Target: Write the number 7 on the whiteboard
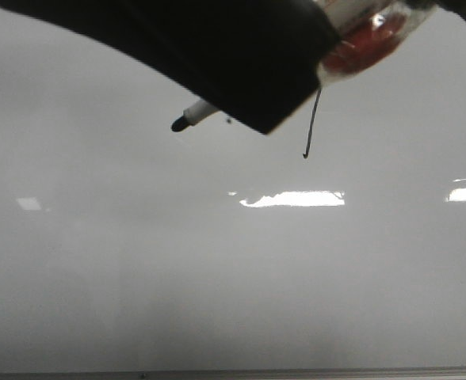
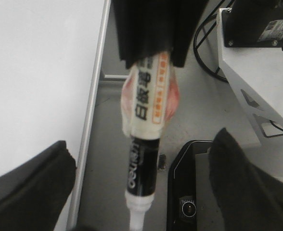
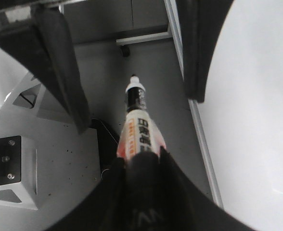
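The whiteboard (image 1: 217, 277) fills the front view. On it is a thin black slanting stroke of the number 7 (image 1: 312, 119); its upper end is hidden behind a black gripper body (image 1: 217, 55). A black-tipped marker (image 1: 187, 119) pokes out from under that body. In the right wrist view my right gripper (image 3: 139, 156) is shut on the marker's orange-and-white barrel (image 3: 137, 130). My left gripper (image 2: 144, 144) is open, one finger on each side of the marker (image 2: 144, 163) without touching it. The whiteboard's frame edge (image 2: 91, 120) runs beside it.
Bright glare patches (image 1: 296, 199) lie across the board. Off the board's edge are a grey surface (image 3: 146, 62), a white metal bracket (image 2: 257, 82), a black box with a small lens (image 2: 187, 207) and dark cables (image 2: 204, 48).
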Available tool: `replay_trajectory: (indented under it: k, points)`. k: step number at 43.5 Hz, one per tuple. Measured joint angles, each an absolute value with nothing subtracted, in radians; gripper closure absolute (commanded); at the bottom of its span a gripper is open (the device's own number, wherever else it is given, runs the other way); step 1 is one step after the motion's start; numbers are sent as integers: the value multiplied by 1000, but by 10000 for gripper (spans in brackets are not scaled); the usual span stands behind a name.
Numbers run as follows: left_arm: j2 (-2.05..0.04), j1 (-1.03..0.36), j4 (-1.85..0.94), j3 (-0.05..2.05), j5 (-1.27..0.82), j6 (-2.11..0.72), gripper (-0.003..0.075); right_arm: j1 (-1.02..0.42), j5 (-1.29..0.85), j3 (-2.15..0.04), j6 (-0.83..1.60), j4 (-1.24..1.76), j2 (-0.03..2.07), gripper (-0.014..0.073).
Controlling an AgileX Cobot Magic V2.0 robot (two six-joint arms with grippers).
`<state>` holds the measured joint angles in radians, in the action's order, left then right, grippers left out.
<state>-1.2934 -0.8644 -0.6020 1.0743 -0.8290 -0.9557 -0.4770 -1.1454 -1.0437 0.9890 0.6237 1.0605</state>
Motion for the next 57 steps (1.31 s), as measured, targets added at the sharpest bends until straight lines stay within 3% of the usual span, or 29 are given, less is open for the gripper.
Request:
replay_trajectory:
  k: [4, 12, 21, 34, 39, 46, 49, 52, 57]
  points:
    - [-1324, -881, -602, 1083, -827, -956, 213, -477, -1143, -1044, 989, 624, 1061, 650]
    - [-1337, -887, -602, 1086, -826, -956, 399, -477, -1143, -1044, 989, 624, 1061, 650]
    - [-1337, -887, -602, 1090, -826, -956, 549, -477, -1143, -1044, 989, 624, 1061, 650]
    - [-1337, -887, -589, 1092, -826, -957, 636, -477, -1143, -1044, 993, 624, 1061, 632]
    - [-1337, -887, -584, 1094, -828, -957, 640, -477, -1143, -1044, 993, 624, 1061, 488]
    - [-1337, -887, -579, 1094, -828, -957, 640, -477, -1143, -1044, 993, 624, 1061, 123]
    - [-1337, -887, -562, 1094, -828, -955, 640, -477, -1143, -1044, 990, 624, 1061, 25]
    - [-1337, -887, -528, 1094, -831, -926, 640, -472, -1143, -1044, 973, 609, 1056, -20]
    - [-1328, -872, -427, 1094, -844, -818, 640, -442, -1145, -1058, 893, 538, 1025, -21]
